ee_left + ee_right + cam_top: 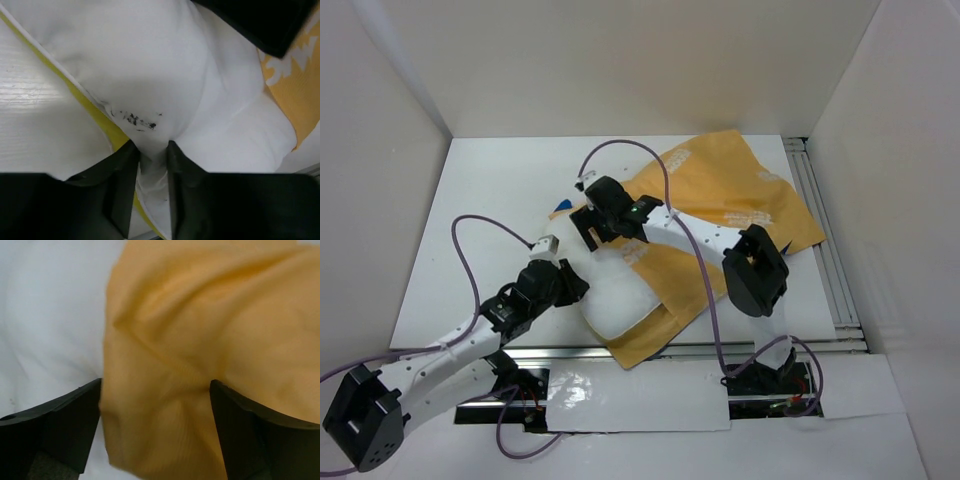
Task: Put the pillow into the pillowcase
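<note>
The white pillow lies at the front middle of the table, its far end under the mustard-orange pillowcase, which spreads to the back right. In the left wrist view the pillow shows a yellow edge. My left gripper is closing on a pinch of the pillow's white cloth at its near left corner. My right gripper is open wide over the pillowcase's left edge, with orange cloth bunched between the fingers and the pillow to its left.
A small blue scrap lies just left of the right gripper. Metal rails run along the table's right edge and front edge. White walls close in the table on three sides. Purple cables loop over both arms.
</note>
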Controlling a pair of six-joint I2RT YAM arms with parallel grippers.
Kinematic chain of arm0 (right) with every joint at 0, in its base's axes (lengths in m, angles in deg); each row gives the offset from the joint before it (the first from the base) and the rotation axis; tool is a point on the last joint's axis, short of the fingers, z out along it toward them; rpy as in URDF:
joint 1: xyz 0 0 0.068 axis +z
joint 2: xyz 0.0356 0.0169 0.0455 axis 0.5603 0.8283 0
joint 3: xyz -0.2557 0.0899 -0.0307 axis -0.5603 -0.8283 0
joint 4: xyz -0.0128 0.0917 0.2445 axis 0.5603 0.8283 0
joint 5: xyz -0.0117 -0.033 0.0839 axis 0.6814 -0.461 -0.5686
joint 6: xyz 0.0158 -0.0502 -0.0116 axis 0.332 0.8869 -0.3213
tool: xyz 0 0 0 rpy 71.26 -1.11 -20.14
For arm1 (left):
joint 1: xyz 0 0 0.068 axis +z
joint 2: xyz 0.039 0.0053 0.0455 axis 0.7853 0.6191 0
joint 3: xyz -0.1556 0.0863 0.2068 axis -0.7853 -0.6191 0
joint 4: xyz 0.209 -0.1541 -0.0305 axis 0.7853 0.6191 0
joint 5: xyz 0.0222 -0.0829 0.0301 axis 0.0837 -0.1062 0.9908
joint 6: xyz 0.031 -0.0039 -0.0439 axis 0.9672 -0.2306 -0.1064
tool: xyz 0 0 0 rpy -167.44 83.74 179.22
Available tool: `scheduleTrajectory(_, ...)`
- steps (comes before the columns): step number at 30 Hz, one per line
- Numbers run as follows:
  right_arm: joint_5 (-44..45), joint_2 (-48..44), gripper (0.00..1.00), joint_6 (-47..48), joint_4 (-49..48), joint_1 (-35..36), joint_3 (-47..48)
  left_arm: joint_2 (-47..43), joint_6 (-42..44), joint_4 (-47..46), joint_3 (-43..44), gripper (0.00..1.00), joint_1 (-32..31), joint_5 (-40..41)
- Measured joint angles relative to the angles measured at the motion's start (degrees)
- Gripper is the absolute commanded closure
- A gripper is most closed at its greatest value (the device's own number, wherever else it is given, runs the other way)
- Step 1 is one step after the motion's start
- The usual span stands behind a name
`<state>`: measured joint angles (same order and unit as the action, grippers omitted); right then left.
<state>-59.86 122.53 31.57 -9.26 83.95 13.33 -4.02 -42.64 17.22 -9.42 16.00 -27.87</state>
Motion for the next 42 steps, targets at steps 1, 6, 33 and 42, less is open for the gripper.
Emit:
scheduleTrajectory(1,0.22,-1.57,0.02,-0.13,-0.15,-0.22,-2.21,0.39,0.11,-0.72,-0.15,0.69,0.0,0.07)
scheduleTrajectory(6,0.72,-11.43,0.0,-0.5,0.13,-2.93,-11.23,7.06,-0.13,-4.66,0.33,0.8,-0.02,0.55)
scheduleTrajectory(33,-11.23,-19.28,0.0,-6.03,-8.09,-25.18,-32.46,13.53,1.33,-4.63,7.74,0.64,2.54,2.67)
scheduleTrajectory(42,-11.08,-17.35,0.0,-6.21,-12.87,-25.27,-26.67,2.86,5.88,8.83,8.35,0.0,1.57,5.53)
